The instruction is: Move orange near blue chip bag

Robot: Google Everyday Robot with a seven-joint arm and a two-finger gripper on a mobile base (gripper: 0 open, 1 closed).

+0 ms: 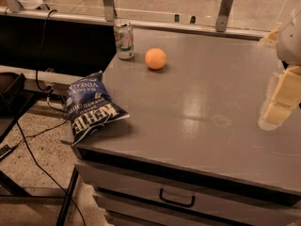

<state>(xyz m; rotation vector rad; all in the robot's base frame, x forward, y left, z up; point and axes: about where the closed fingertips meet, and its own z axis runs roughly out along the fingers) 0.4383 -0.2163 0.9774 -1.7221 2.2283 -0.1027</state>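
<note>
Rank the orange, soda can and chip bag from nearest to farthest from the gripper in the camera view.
Gripper: right edge.
1. Orange, back centre.
2. Can, back left, and chip bag, left edge: too close to call.

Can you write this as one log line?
orange: beside soda can | blue chip bag: left table edge | gripper: far right, clear of orange

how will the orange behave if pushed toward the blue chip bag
The orange is round on a flat table, so it would probably roll on after a push. Its smooth skin may slip in a pinch. The gripper hangs at the right edge, far from it.
</note>
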